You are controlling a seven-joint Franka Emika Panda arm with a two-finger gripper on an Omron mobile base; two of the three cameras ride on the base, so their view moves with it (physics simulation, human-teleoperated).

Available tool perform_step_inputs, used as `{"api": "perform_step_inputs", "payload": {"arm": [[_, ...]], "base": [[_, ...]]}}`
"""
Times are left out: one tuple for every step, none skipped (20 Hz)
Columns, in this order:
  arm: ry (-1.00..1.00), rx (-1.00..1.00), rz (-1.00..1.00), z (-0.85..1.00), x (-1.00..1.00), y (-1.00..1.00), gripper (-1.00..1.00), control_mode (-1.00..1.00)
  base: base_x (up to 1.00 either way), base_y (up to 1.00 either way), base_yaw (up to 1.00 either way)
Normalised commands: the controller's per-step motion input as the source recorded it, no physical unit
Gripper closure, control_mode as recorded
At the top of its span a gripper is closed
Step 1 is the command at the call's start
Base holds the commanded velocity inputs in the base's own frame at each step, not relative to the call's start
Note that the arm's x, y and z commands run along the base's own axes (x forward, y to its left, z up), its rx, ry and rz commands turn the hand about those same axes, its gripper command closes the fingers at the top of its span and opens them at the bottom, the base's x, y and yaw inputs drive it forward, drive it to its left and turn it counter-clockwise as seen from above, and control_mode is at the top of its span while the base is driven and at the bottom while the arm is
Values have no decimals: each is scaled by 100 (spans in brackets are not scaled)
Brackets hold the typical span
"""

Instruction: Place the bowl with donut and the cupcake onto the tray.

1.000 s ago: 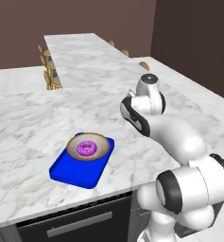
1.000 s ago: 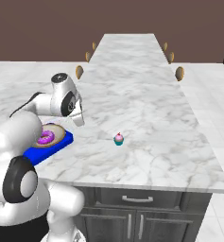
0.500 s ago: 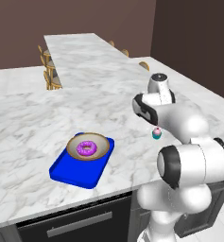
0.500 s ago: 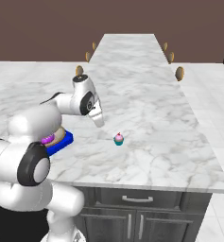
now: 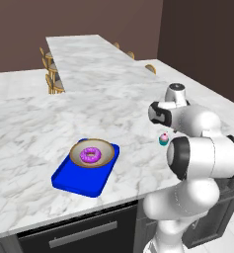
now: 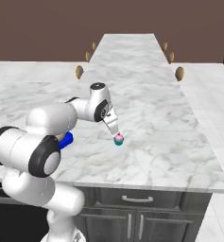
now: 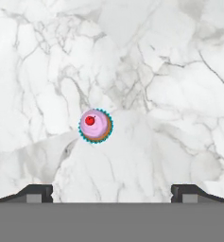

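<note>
Now, with the bowl (image 5: 92, 153) and donut (image 5: 91, 155) already on the tray (image 5: 78, 180), we should centre our spread, empty gripper (image 6: 115, 131) over the cupcake (image 7: 96, 125) on the counter (image 6: 170, 142) before descending.

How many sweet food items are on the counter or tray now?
2. The donut lies in the bowl on the tray; the cupcake stands alone on the counter. None seems hidden.
</note>
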Motion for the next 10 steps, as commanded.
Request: {"api": "perform_step_inputs", "payload": {"arm": [[0, 0, 0, -5, 0, 0, -100, -100], [2, 0, 0, -7, 0, -3, -100, -100], [3, 0, 0, -10, 0, -8, -100, -100], [3, 0, 0, -16, 0, -14, -100, -100], [3, 0, 0, -20, 0, -14, -100, -100], [5, 0, 0, -30, 0, -15, -100, -100], [5, 0, 1, -37, 0, -16, -100, -100], [4, 0, 1, -35, 0, -17, -100, -100], [3, 0, 2, -33, 0, -17, -100, -100], [2, 0, 2, -30, 0, -18, -100, -100]], "base": [[0, 0, 0], [0, 0, 0], [0, 0, 0], [0, 0, 0], [0, 0, 0], [0, 0, 0], [0, 0, 0], [0, 0, 0], [0, 0, 0], [0, 0, 0]]}}
